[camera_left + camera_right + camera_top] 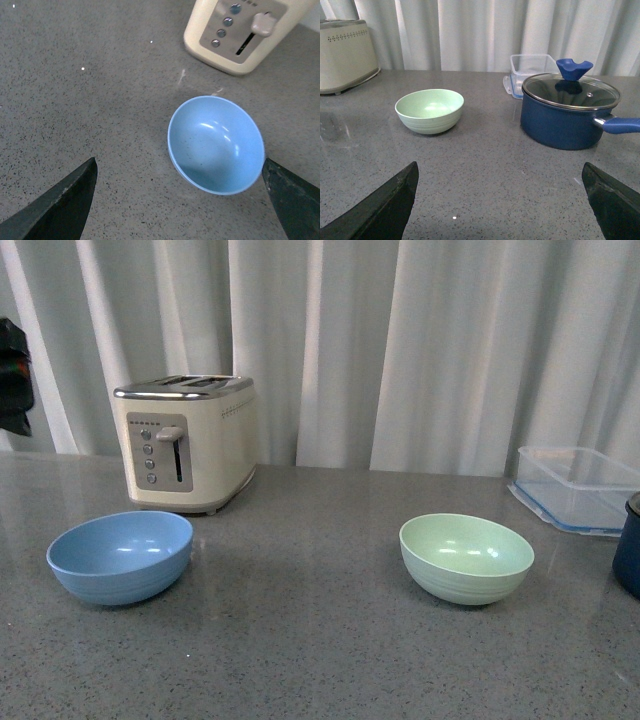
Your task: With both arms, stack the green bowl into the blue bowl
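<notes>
The green bowl (466,558) stands upright and empty on the right half of the grey speckled surface (300,650). It is well apart from the blue bowl (120,556), which is on the left half. A white curtain (400,340) closes off the far edge of the surface.

A cream two-slot toaster (185,445) stands behind the blue bowl, near it but not touching. On the right a navy saucepan (565,122) with a glass lid and a blue knob (574,67) sits near the green bowl. Its blue handle points away from the bowl. A clear plastic container (575,485) lies behind the saucepan, by the curtain. The blue bowl is also upright and empty. An open stretch of surface lies between the two bowls and in front of them.

The left fingers (62,205) are spread wide apart and hold nothing. They are above the surface, with the blue bowl showing between them. The right fingers (385,205) are equally wide apart and empty, low over the surface, with the green bowl ahead of them and well apart.
</notes>
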`<state>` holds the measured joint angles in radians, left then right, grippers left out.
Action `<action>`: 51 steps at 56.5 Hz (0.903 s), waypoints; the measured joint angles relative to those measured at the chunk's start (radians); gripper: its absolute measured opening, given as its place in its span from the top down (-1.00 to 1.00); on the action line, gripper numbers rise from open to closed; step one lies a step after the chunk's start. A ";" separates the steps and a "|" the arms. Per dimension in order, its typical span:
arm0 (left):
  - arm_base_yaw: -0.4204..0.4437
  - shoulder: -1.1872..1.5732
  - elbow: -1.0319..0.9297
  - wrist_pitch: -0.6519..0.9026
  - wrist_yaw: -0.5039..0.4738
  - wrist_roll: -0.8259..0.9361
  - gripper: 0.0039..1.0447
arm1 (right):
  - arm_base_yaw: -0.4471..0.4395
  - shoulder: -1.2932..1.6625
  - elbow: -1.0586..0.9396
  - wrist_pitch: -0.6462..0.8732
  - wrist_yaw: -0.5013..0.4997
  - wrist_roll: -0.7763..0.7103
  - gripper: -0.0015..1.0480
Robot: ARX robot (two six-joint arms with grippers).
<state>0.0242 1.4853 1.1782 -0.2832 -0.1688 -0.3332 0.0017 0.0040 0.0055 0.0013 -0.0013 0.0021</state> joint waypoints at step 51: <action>-0.027 0.444 0.202 -0.056 -0.060 -0.096 -0.87 | 0.000 0.000 0.000 0.000 0.000 0.000 -0.81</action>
<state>-0.0025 1.9289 1.3800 -0.3397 -0.2287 -0.4290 0.0017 0.0040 0.0055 0.0013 -0.0013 0.0025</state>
